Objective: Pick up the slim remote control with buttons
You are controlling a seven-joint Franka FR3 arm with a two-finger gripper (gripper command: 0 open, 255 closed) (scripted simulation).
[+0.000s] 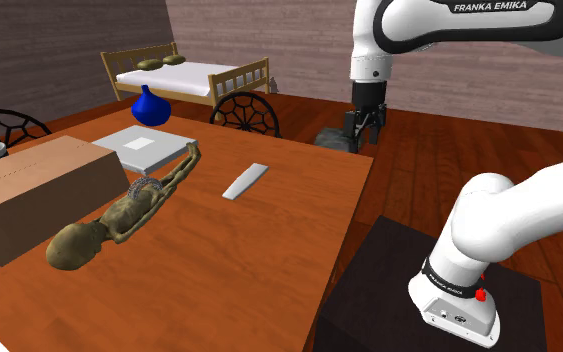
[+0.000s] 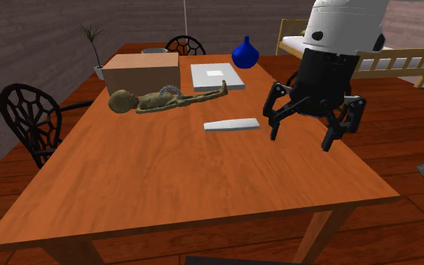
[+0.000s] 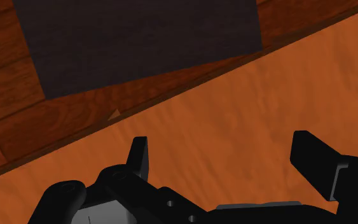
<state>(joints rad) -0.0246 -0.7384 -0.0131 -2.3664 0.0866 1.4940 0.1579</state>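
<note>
The arm (image 1: pixel 489 25) reads FRANKA EMIKA; the fingers (image 3: pixel 311 156) stand apart, clasping nothing, above the orange wooden bench (image 2: pixel 165 188) near its edge; past that edge lie the dark stand (image 3: pixel 139 44) and the plank floor (image 3: pixel 6 95); the slim pale remote (image 2: pixel 232 125) lies flat on the bench, near the fingers yet apart from them, open bench around it.

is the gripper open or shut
Open: the gripper has its fingers wide apart in the wrist view, bare table between them.
</note>
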